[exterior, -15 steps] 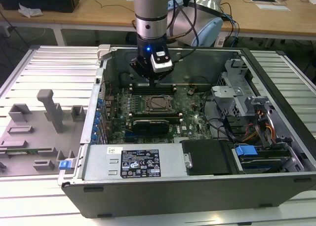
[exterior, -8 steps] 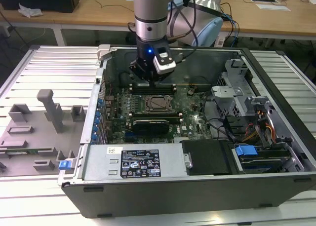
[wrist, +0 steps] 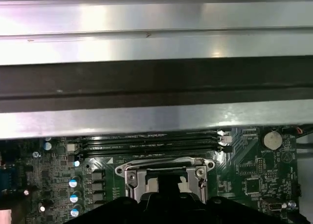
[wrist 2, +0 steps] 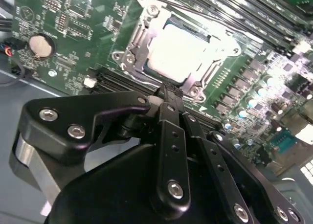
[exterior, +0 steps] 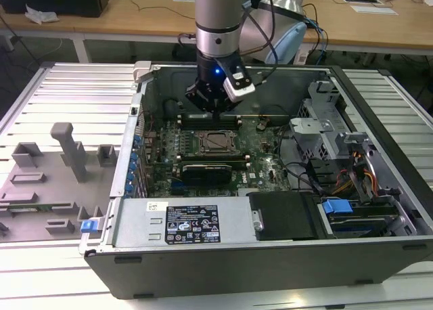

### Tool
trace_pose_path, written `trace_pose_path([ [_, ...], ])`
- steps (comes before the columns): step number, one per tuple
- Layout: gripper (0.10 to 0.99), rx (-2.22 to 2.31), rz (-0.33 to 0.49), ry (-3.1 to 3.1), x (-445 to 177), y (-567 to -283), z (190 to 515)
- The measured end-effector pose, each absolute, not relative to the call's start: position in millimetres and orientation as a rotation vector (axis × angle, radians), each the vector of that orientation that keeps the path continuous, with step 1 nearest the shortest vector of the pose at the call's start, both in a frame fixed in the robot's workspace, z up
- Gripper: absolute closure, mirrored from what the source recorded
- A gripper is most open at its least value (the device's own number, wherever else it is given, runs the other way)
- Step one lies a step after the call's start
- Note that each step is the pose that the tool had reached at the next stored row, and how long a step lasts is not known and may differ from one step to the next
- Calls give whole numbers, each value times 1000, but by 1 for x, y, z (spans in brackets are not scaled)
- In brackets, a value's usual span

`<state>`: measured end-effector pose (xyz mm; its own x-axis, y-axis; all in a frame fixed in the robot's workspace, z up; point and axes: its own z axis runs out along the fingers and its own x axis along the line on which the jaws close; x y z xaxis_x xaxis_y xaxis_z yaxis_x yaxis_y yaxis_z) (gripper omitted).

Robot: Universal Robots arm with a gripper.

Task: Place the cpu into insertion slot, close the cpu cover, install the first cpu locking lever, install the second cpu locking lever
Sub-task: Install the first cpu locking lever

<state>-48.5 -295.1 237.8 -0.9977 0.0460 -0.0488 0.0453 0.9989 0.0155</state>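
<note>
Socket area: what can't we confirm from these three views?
- Cpu: glare washes out its top in the second wrist view.
- Locking levers: too thin to tell latched in the exterior view.
- Insertion slot: near half hidden by the gripper body in the first wrist view.

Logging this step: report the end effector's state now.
End effector: shut, holding nothing visible, tips close over the edge of the insertion slot.
</note>
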Motion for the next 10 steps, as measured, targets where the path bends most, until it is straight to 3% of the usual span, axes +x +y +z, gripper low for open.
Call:
trace_pose_path([
  [10,980,17,9,3094,-47,-309,237],
])
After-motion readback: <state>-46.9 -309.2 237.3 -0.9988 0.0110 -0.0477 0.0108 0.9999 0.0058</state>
